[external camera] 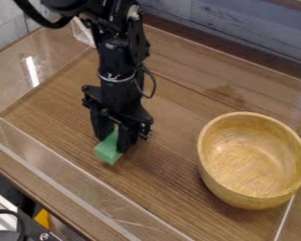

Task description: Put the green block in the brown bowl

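The green block [108,151] shows as a bright green piece between the fingers of my black gripper [116,141], which points straight down and is shut on it, left of the table's middle. The block's lower end sits at or just above the wooden table top; I cannot tell whether it touches. Only its lower part shows, the rest is hidden by the fingers. The brown bowl [251,160], round, light tan wood with a thick rim, stands to the right of the gripper, apart from it, with nothing in it.
The wooden table [179,104] is ringed by a low clear plastic wall [65,184] along the front and left. A blue-grey wall runs behind the far edge. Cables hang at the bottom left corner.
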Controlling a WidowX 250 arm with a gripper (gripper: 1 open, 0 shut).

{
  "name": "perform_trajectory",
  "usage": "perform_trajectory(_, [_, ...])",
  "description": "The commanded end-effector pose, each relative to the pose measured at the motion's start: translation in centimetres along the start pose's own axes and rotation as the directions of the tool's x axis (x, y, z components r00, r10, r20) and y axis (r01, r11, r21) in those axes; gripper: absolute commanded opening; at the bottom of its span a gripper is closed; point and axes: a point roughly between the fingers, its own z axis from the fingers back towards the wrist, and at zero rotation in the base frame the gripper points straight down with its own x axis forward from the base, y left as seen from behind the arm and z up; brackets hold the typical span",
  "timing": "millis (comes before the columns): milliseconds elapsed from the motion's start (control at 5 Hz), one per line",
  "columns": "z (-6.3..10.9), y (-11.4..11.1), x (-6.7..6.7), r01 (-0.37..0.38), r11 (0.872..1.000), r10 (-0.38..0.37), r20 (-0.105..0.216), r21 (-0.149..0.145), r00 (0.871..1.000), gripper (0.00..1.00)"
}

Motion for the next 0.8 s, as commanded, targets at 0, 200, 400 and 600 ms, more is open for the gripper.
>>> perform_trajectory(0, [1.9,0.1,0.9,0.000,1.000,-0.001,0.051,0.018,0.999,0.00])
perform_trajectory(200, [2.3,0.1,0.8,0.005,1.000,-0.006,0.045,0.023,0.999,0.00])
perform_trajectory(400, [2.9,0.0,0.8,0.010,1.000,-0.011,0.038,0.029,0.999,0.00])
perform_trajectory(600, [3.5,-0.1,0.8,0.015,0.999,-0.016,0.032,0.036,0.999,0.00])
